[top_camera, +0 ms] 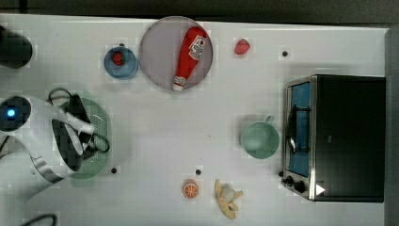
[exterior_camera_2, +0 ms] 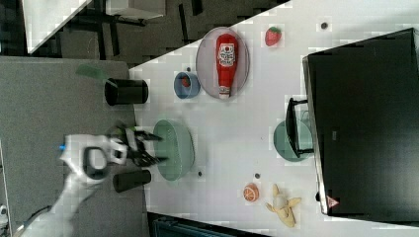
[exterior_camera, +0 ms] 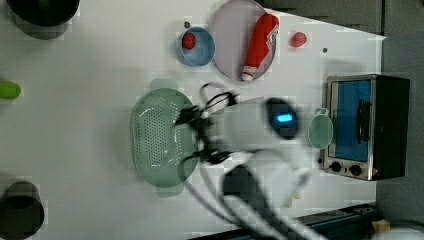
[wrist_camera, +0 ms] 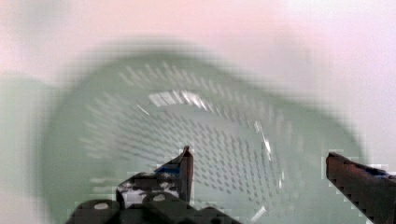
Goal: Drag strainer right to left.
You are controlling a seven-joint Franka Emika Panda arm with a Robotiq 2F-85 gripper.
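Note:
The strainer (top_camera: 101, 123), a pale green oval basket with a perforated bottom, sits near the top view's left edge, half covered by my arm. In the left view the strainer (exterior_camera: 157, 132) lies just left of my wrist. My gripper (exterior_camera: 186, 139) hangs open over the strainer's inner side, holding nothing. From the right view the gripper (exterior_camera_2: 161, 148) reaches over the strainer (exterior_camera_2: 180, 148) at its left rim. Close up in the wrist view, the gripper (wrist_camera: 258, 154) has its two fingers wide apart above the strainer's holes (wrist_camera: 187, 116).
A green mug (top_camera: 259, 140) stands beside a toaster oven (top_camera: 336, 136) at the top view's right. A plate (top_camera: 157, 44) carries a ketchup bottle (top_camera: 190, 56), with a blue bowl (top_camera: 121, 62) next to it. A strawberry (top_camera: 242, 46), an orange (top_camera: 190, 189) and a banana (top_camera: 228, 197) lie loose.

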